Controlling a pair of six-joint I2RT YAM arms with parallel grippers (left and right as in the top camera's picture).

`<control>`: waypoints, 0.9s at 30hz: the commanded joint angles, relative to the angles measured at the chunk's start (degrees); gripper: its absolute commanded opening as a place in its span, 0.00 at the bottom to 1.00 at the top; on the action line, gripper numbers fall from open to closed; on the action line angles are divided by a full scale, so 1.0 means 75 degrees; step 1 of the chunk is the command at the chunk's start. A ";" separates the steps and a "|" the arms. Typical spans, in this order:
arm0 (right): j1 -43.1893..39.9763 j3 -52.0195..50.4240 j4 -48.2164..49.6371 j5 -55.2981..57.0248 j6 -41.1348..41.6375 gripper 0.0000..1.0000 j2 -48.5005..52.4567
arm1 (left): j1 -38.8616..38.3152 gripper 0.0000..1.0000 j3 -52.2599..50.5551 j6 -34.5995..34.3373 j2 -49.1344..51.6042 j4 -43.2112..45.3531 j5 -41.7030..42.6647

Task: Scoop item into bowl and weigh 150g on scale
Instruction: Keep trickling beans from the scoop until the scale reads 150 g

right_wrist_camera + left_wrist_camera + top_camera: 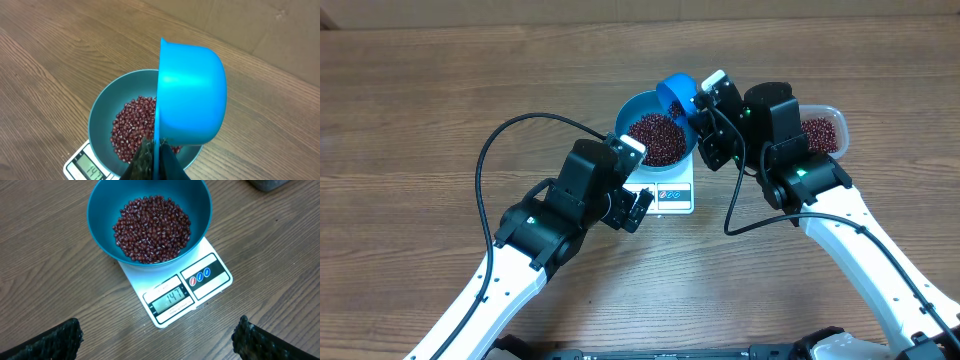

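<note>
The blue bowl (638, 106) stands on the white scale (672, 195) and holds a heap of red-brown beans (657, 138). My right gripper (699, 108) is shut on the handle of a small blue scoop (677, 92), which hangs tipped on its side over the bowl's far rim. In the right wrist view the scoop (192, 95) shows its outer wall above the beans (131, 127), with my right gripper (156, 164) clamped on its thin handle. My left gripper (160, 341) stands open and empty just in front of the scale (212, 272), whose display (171, 300) reads 147.
A clear plastic tub (823, 133) with more beans sits to the right of the bowl, partly behind my right arm. A black cable (510, 135) loops over the table left of the scale. Bare wooden tabletop (420, 110) surrounds everything.
</note>
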 commanded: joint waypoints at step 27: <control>-0.0052 0.0204 -0.0061 0.0017 0.0055 0.04 -0.0006 | 0.0038 1.00 -0.0017 -0.0096 0.0026 0.0006 0.0122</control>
